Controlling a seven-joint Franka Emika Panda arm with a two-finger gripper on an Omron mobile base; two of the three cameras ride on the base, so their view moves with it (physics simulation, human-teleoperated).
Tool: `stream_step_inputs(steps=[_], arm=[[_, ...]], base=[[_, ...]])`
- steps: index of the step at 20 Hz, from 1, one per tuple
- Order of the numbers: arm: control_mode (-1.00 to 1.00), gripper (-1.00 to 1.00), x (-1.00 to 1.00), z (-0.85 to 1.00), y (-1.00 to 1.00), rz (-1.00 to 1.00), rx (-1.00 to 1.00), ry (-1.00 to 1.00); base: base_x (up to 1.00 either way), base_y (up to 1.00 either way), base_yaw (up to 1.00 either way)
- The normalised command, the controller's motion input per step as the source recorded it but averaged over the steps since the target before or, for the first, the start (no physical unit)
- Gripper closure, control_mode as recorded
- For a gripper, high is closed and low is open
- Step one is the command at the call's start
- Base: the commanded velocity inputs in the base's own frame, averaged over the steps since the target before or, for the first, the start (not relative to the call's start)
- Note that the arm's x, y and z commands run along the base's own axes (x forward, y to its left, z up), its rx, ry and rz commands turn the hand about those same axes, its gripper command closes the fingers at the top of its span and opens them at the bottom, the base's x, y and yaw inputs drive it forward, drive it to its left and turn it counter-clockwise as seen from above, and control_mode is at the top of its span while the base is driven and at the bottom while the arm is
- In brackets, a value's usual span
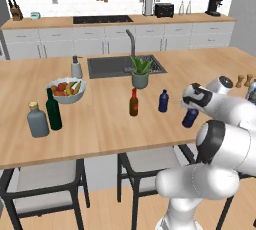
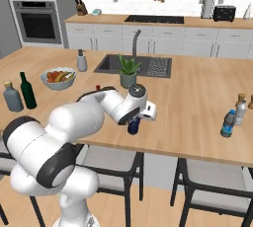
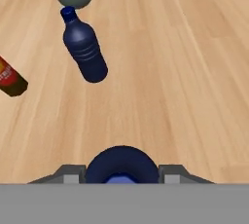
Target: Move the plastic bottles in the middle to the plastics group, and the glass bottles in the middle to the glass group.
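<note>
A dark blue bottle (image 3: 121, 164) sits cap-up between the gripper (image 3: 121, 175) fingers, which close on its rounded shoulder above the wood-grain counter (image 3: 194, 72). The second blue bottle (image 3: 84, 47), ribbed plastic, stands just beyond, beside the red-capped brown bottle (image 1: 133, 102).

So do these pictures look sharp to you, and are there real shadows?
Left base view: soft, slightly blurred, no visible shadow under the brown bottle. Right base view: even light, no glare on the counter. Hand view: the near dark blue bottle looms large between the fingers.
</note>
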Motion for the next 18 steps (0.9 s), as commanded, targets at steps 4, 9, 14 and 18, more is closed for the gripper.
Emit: stream_step_inputs(steps=[4, 9, 14, 18], arm=[[-1.00, 1.00, 0.01, 0.22, -0.78, -0.27, 0.00, 0.00], [-1.00, 1.00, 0.04, 0.22, -0.76, -0.30, 0.00, 0.02], [-1.00, 1.00, 0.00, 0.06, -0.71, -0.27, 0.00, 0.00], [-1.00, 1.00, 0.00, 0.05, -0.59, -0.20, 0.00, 0.00]], base=[[0.00, 0.00, 0.00], [0.00, 0.00, 0.00], [0.00, 0.00, 0.00], [0.00, 0.00, 0.00]])
